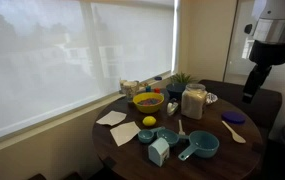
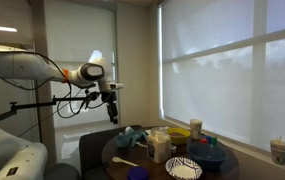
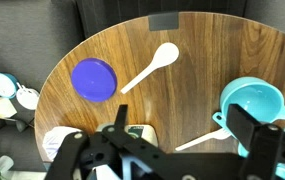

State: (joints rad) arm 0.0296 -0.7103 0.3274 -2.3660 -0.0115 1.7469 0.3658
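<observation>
Round wooden table [image 3: 194, 95] sits well below the gripper [image 3: 158, 140], jaws spread and empty. Any descent should centre on the white spoon [image 3: 150, 68], clear of the purple disc [image 3: 93, 79] beside it.

Reaches out level with the arm [image 2: 42, 68] bent at the elbow, wrist turned down. Holds the claw [image 2: 112, 108] high, pointing straight down, fingers [image 3: 244, 128] spread wide and empty.

Open air is seen between the end effector [image 2: 112, 112] and the tabletop [image 3: 197, 45] well below; bare wood is bounded by a purple lid [image 3: 93, 79], white spoon [image 3: 150, 67] and teal cups [image 3: 252, 103]
</observation>
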